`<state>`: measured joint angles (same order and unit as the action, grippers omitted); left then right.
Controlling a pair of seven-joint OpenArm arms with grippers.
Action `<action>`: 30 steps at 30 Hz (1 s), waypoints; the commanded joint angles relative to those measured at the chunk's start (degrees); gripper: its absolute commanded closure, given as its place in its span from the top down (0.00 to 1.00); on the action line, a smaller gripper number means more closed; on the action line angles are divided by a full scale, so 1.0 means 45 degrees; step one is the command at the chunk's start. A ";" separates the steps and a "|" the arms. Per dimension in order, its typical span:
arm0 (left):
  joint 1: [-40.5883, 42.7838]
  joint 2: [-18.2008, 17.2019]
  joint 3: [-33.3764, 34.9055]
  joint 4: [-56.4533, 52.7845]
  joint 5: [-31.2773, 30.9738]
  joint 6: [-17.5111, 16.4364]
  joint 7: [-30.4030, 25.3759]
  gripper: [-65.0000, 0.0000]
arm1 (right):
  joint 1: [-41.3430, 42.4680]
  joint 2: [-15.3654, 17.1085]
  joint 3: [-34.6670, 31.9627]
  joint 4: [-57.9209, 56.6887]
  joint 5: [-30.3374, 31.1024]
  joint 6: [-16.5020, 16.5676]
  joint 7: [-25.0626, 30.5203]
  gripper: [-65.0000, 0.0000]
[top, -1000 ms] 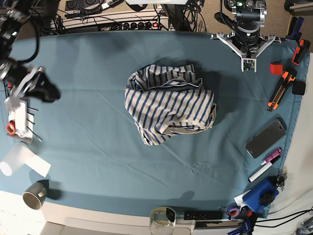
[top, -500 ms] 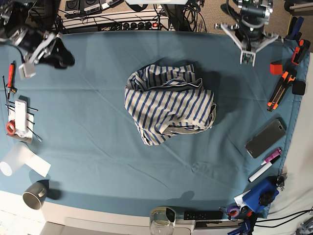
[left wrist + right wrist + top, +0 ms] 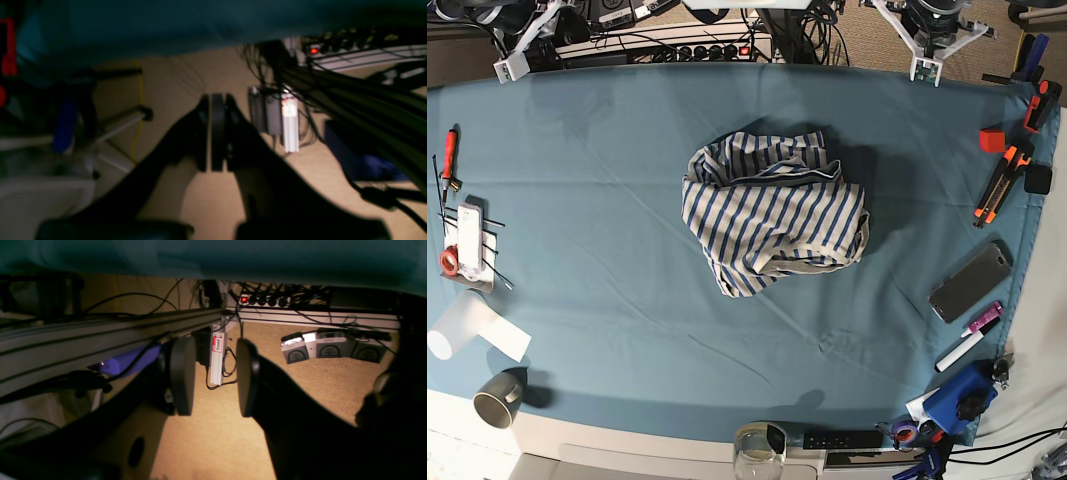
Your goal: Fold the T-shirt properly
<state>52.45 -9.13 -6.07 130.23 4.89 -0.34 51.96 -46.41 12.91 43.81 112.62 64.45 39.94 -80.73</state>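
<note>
The T-shirt (image 3: 772, 210), white with thin blue stripes, lies in a crumpled heap in the middle of the teal tablecloth (image 3: 607, 270), and neither arm touches it. Both arms are pulled back past the table's far edge: the left arm (image 3: 932, 35) at the top right, the right arm (image 3: 527, 40) at the top left. In the left wrist view my left gripper (image 3: 213, 133) is shut, pads pressed together, with nothing in it. In the right wrist view my right gripper (image 3: 213, 376) stands open and empty. Both wrist views face the floor behind the table, so the shirt is not in them.
Along the right edge lie a phone (image 3: 969, 282), markers (image 3: 967, 340), orange-black tools (image 3: 1005, 180) and a red block (image 3: 991, 140). At the left are a screwdriver (image 3: 449, 150), a white paper roll (image 3: 467, 330) and a cup (image 3: 497, 398). A power strip (image 3: 697, 48) and cables run behind the table.
The right arm has swung from the table's left edge up and back past the far left corner. The left arm has drawn further back too. The shirt has not moved.
</note>
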 commanded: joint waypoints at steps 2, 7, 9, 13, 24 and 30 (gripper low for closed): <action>0.0175 -0.0253 -0.0024 -0.0612 0.0034 0.0097 0.0136 0.00 | -0.0243 0.0165 0.0083 0.0185 -0.0005 0.0013 0.0162 0.32; 0.0155 -0.0306 -0.0024 -0.1802 -0.0262 0.0107 -0.0087 0.00 | -0.0573 0.0175 -0.0019 -0.0612 -0.0345 0.0013 0.0162 0.32; 0.0121 -0.0306 -0.0024 -0.2210 -0.0369 0.0107 -0.0461 0.00 | -0.0583 0.0214 -0.0403 -0.1579 -0.1282 0.0013 0.0162 0.32; -0.0573 -0.0306 -0.0024 -0.3478 -0.0529 0.0058 -0.0452 0.00 | -0.0408 0.0806 -0.2001 -0.4177 -0.3347 0.0013 0.0162 0.32; -0.2866 -0.0301 -0.0024 -0.8417 -0.1117 0.0053 -0.0495 0.00 | 0.2356 0.1715 -0.5260 -0.8777 -0.6645 0.0013 0.2560 0.32; -0.3633 -0.0296 -0.0024 -1.0962 -0.1146 0.0049 -0.1603 0.00 | 0.3672 0.1715 -0.6664 -1.0724 -0.9413 0.0013 0.5061 0.32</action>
<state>35.48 -10.20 -6.11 80.27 -0.49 -0.32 44.23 -29.02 19.84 13.52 63.92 22.06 39.72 -56.60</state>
